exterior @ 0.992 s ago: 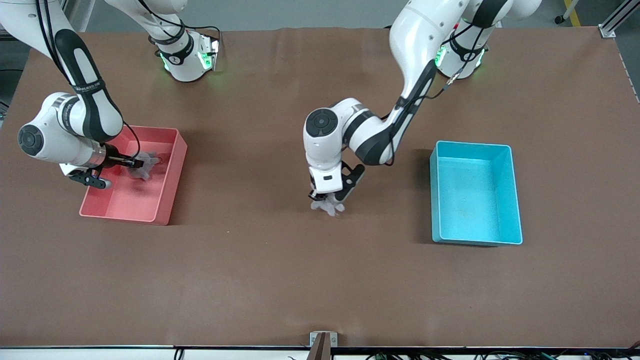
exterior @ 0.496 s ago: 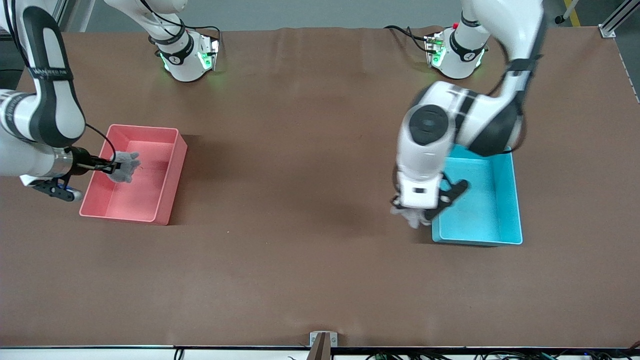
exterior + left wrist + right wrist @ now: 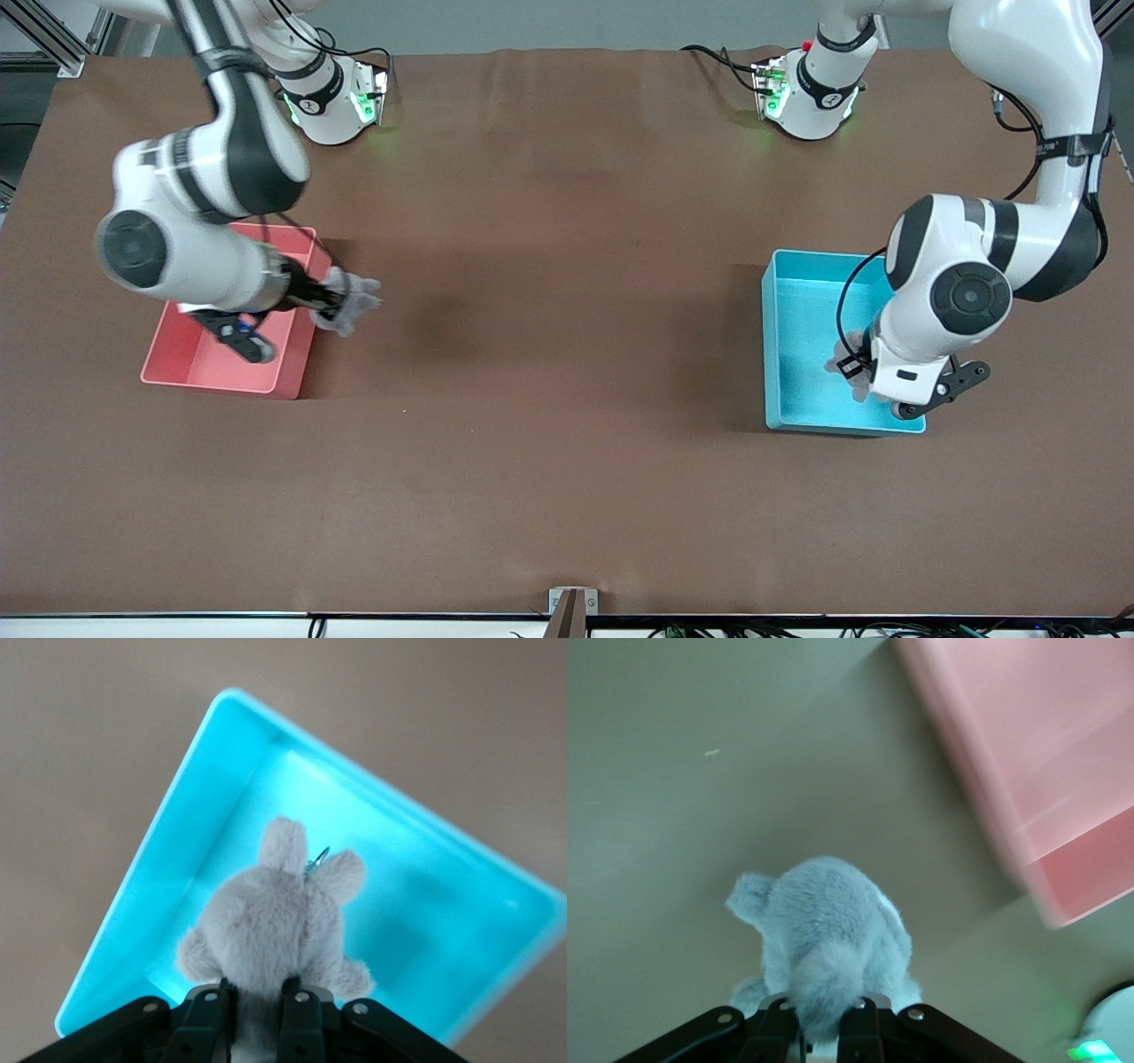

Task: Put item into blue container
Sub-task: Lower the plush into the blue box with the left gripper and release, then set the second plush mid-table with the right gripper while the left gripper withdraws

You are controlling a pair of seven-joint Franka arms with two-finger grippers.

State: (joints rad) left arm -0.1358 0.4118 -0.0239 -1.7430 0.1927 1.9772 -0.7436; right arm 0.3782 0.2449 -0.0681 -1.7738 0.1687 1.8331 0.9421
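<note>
The worktop (image 3: pixel 567 478) is covered edge to edge in a plain brown mat, faintly creased near the robots' bases and marked by a small pale speck toward the front camera's side. A small metal bracket (image 3: pixel 572 602) sits at the edge nearest the front camera. A strip of grey floor shows past the bases, with aluminium framing at the corners of the room.

The blue container (image 3: pixel 784 354) stands toward the left arm's end of the worktop, upright on its flat bottom. The left pincer (image 3: pixel 858 368) hangs over its interior, above the part nearer the front camera, with its fingers clamped on a grey plush toy (image 3: pixel 275 926). In the left wrist view that toy shows two rounded ears and a small metal ring, suspended above the container's floor (image 3: pixel 425 895); it does not touch the floor.

The pink bin (image 3: pixel 190 368) stands toward the right arm's end of the worktop. The right pincer (image 3: pixel 332 306) is over the bin's rim on the side toward the middle of the worktop, fingers closed on a second grey plush toy (image 3: pixel 353 299). In the right wrist view this toy (image 3: pixel 828 943) hangs over bare mat, with the pink bin's wall (image 3: pixel 983 806) beside it.
</note>
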